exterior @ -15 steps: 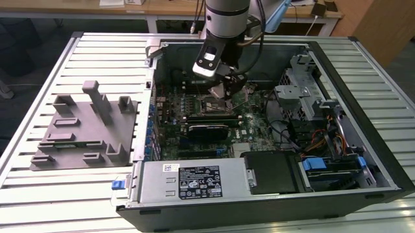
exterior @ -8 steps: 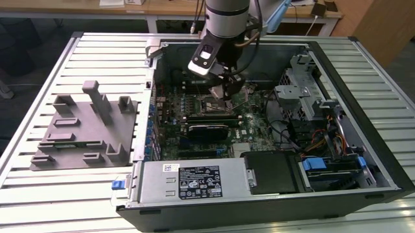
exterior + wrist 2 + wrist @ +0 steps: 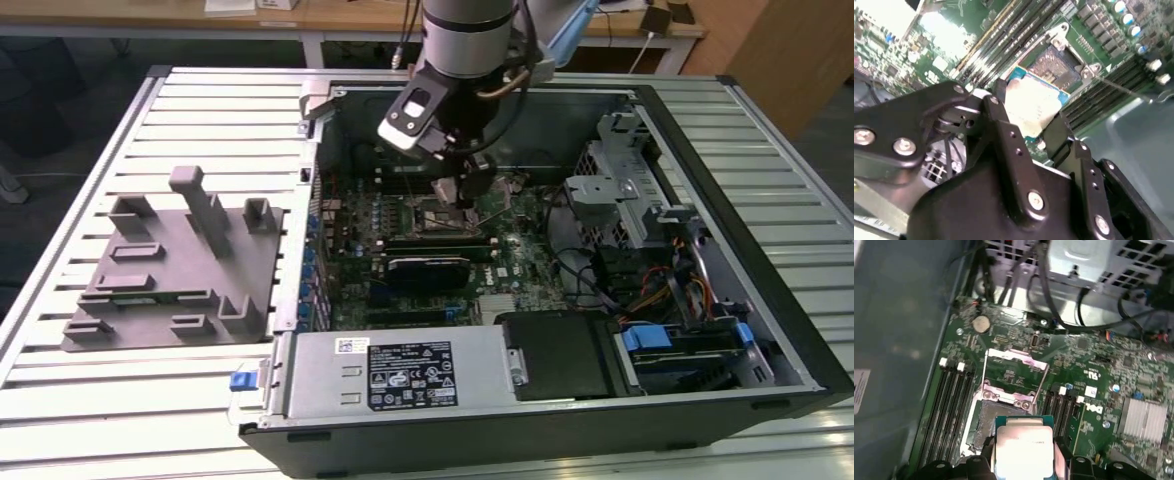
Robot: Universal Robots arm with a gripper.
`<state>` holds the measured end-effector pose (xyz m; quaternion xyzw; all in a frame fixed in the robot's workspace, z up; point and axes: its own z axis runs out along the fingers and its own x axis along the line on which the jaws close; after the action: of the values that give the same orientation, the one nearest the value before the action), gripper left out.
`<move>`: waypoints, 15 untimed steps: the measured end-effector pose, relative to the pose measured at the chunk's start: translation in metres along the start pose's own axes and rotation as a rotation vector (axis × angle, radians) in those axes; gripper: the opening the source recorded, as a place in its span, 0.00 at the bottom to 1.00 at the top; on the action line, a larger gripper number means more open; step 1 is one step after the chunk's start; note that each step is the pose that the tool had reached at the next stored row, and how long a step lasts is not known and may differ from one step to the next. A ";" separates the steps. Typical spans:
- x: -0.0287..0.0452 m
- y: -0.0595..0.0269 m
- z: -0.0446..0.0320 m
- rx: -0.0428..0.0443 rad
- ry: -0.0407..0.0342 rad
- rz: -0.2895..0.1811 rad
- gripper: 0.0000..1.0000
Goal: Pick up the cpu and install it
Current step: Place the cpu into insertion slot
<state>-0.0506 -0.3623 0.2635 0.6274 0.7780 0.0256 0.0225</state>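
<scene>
Cpu: the cpu [image 3: 1030, 106] [image 3: 1024, 452] is seen in both wrist views, held up off the board with its silvery top plate facing the cameras and its blue-green rim visible around the plate.
Grip: the cpu is pinched on two opposite edges between the black fingers [image 3: 1004, 125] of the gripper [image 3: 1031, 114] [image 3: 1024, 460].
Gripper: in the exterior view the gripper [image 3: 470, 196] is lowered into the open computer case [image 3: 747, 200], pointing down at the board; the chip itself cannot be made out there.
Position: the cpu is placed above the socket [image 3: 996, 415] [image 3: 1056, 65], offset toward one side of it and not seated; whether any edge touches the socket cannot be told.
Socket: its contact field is left bare, and the metal load plate [image 3: 1015, 371] is swung up and open at the far side.
Memory slots: long dark slots [image 3: 949, 400] are run just beside the socket.
Motherboard: the green board [image 3: 427, 255] is laid flat in the case, with a round coin cell [image 3: 981, 323] and a finned heatsink [image 3: 1144, 421] on it.
Power supply: a grey box [image 3: 387, 375] is mounted at the case's near edge.
Grey block: a block with upright posts [image 3: 174, 260] is set on the slatted table [image 3: 80, 150] at the exterior view's left, well apart from the gripper.
</scene>
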 end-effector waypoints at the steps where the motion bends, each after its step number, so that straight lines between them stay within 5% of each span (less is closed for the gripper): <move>1: 0.0000 0.0000 0.0001 0.0001 -0.0012 0.018 0.54; 10: 0.0000 0.0000 0.0008 0.0007 -0.0123 0.178 0.54; 15: 0.0001 -0.0003 0.0041 0.0006 -0.0139 0.202 0.54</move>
<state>-0.0506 -0.3623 0.2594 0.7029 0.7105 0.0231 0.0250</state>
